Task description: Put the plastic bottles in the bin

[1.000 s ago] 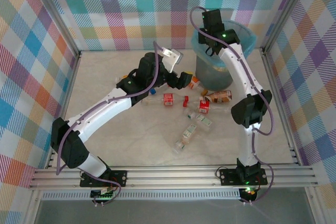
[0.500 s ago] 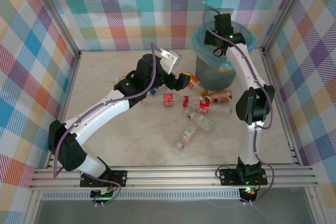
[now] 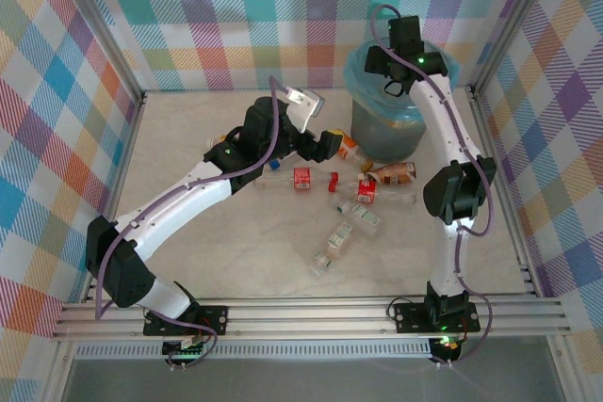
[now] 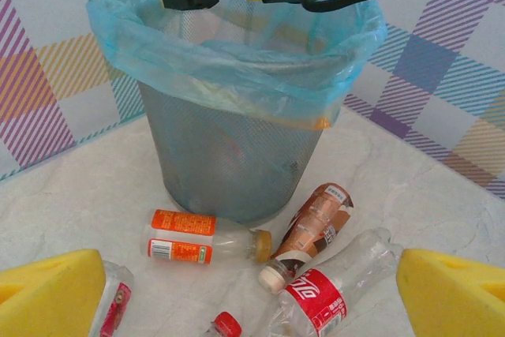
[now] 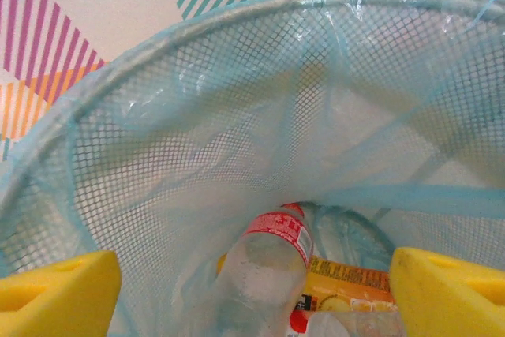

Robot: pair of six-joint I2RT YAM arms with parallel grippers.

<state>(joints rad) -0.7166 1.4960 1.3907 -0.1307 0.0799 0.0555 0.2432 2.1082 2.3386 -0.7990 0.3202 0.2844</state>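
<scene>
Bottles point(image 5: 268, 266): few lying in bin point(image 4: 229, 155), several left on worktop point(image 3: 236, 261). Right jaws wide, empty, above bin; left jaws likewise, facing remainder.

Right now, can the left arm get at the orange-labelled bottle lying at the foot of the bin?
Probably yes. The left gripper is open and faces the orange-labelled bottle, which lies uncovered in front of the bin. The brown bottle crowds its cap end.

We see red-capped bottle point(image 4: 226, 325) in front of bin point(image 4: 237, 155), cut off by bottom edge. Inside bin, clear bottle point(image 5: 264, 274) and yellow-labelled bottle point(image 5: 347, 282) cropped likewise. Their lower ends we can't tell.
</scene>
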